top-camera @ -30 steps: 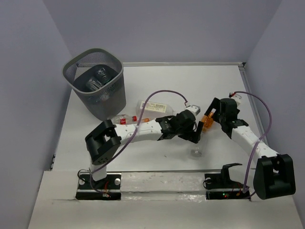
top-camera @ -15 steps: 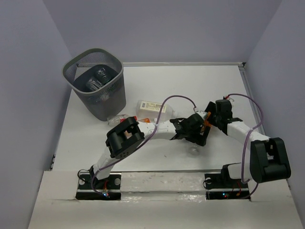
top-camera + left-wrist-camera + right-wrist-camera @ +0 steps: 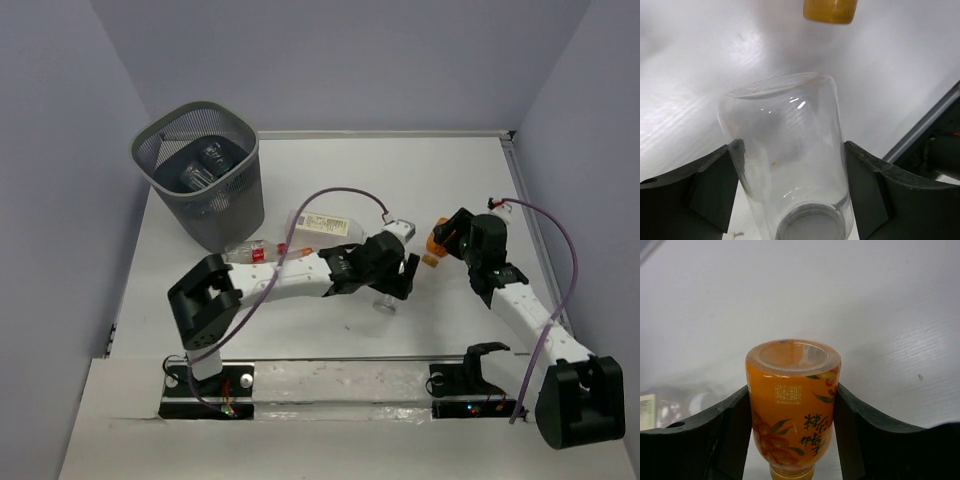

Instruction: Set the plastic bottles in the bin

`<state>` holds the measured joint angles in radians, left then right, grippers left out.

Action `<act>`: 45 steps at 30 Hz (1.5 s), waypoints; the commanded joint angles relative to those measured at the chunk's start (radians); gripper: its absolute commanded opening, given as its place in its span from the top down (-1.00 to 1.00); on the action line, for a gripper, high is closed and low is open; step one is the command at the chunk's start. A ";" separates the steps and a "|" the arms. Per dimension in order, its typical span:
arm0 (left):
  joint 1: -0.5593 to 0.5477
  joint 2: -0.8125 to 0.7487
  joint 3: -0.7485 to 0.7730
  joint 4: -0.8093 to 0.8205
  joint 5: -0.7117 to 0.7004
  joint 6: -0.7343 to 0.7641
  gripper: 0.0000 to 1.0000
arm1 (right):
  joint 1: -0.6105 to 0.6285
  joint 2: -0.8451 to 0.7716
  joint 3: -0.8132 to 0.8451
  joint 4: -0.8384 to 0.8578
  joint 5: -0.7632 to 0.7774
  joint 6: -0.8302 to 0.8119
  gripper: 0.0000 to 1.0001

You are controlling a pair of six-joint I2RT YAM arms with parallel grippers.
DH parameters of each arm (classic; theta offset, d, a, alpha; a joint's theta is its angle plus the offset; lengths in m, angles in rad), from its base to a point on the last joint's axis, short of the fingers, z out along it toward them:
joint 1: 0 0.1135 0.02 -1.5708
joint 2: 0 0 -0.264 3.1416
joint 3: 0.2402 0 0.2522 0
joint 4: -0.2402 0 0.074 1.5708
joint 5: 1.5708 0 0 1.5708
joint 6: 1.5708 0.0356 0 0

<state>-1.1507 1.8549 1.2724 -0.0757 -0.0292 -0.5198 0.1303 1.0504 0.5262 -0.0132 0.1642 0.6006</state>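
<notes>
My left gripper is shut on a clear plastic bottle, both pads against its sides, cap end toward the camera. From above, this gripper sits mid-table with the clear bottle poking out below it. The right gripper is shut on an orange bottle with printed leaves, base pointing away; in the top view the gripper holds that orange bottle just right of the left one. The dark mesh bin stands at the far left with a couple of clear bottles inside.
A squarish bottle with a white label and a clear bottle with a red label lie between the bin and the left arm. The left arm's purple cable loops over them. A raised rail edges the table on the right.
Both grippers have closed, the left on the clear bottle, the right on the orange one. The left arm has drawn back to the left; the right gripper has moved slightly right.
</notes>
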 commanded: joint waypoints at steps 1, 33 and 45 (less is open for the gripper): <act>0.026 -0.329 0.004 -0.060 -0.223 0.070 -0.49 | -0.006 -0.174 0.003 0.039 -0.034 -0.004 0.08; 0.911 -0.805 0.138 -0.085 -0.238 0.201 -0.98 | 0.560 0.112 0.562 0.186 -0.115 -0.114 0.10; 0.911 -1.298 -0.419 -0.266 0.103 0.058 -0.98 | 0.726 0.851 1.607 0.129 -0.133 -0.315 0.11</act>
<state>-0.2401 0.5777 0.9989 -0.2352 -0.0494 -0.3996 0.8299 1.6875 1.7939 0.1314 0.0261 0.3813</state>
